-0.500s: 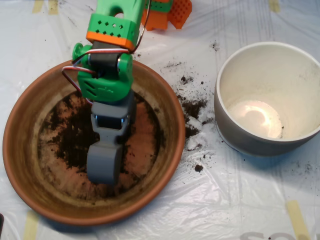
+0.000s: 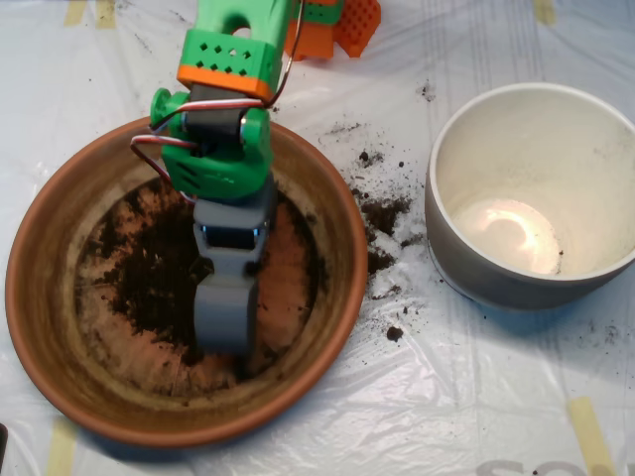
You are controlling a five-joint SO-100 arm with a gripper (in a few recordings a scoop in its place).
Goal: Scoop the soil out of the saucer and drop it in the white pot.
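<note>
One saucer (image 2: pixel 60 297) holding soil (image 2: pixel 149 283), one white pot (image 2: pixel 496 268), one tool (image 2: pixel 226 317); its spread I cannot tell.

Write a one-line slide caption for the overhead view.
Grey clamshell scoop down in dark loose soil inside shallow terracotta saucer; deep white pot right.

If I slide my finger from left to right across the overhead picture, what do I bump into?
Saucer → soil in it → grey scoop → spilled soil on the plastic sheet → white pot.
</note>
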